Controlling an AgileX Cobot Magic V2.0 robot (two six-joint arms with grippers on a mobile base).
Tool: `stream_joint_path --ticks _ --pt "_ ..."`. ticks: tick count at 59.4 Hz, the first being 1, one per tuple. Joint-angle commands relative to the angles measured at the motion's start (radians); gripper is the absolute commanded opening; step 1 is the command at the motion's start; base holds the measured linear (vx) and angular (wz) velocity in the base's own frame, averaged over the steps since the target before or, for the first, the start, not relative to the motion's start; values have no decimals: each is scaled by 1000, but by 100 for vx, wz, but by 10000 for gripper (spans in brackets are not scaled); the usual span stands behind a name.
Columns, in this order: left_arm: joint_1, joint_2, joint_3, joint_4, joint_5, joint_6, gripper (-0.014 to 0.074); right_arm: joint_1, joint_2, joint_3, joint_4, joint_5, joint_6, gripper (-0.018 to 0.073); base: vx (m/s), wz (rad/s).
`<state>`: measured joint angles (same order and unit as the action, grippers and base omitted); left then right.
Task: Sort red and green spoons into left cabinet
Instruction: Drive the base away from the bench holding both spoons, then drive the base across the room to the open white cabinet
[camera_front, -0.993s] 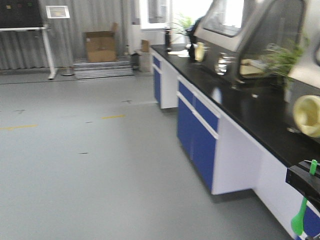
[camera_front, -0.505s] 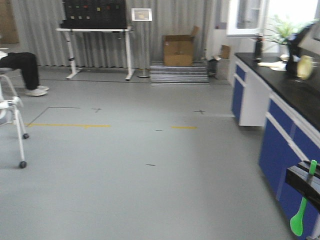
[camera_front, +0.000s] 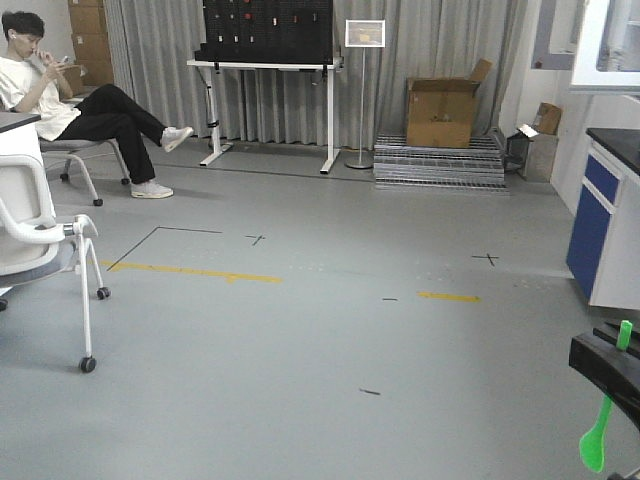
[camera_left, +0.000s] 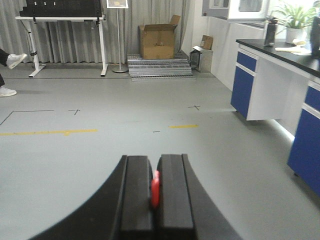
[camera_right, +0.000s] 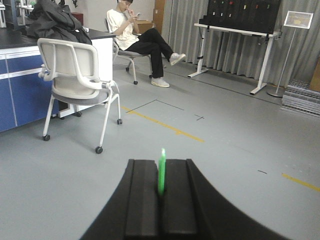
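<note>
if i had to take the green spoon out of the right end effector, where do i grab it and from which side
Take the green spoon by the bare stretch of handle just above its bowl, coming from below. It hangs bowl-down under the right end effector, whose jaws are shut on the upper handle, leaving only a short tip above.

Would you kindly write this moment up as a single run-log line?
left gripper shut on slim red plastic spoon | right gripper shut on slim green plastic spoon | pale grey cabinet in view
</note>
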<state>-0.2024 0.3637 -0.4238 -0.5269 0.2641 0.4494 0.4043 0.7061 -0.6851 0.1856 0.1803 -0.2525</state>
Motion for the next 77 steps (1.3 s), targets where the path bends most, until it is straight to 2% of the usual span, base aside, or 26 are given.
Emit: stream_joint_path --ticks 1,47,77 --pt "-7 9 -27 -16 -68 -5 2 -6 -3 -30 1 -83 -11 -4 69 8" --pt "-7 9 -27 -16 -68 -5 2 -6 -3 -30 1 -83 -11 -4 71 3" --pt "-7 9 -27 -16 -68 -5 2 -6 -2 -30 1 -83 -11 -4 75 -12"
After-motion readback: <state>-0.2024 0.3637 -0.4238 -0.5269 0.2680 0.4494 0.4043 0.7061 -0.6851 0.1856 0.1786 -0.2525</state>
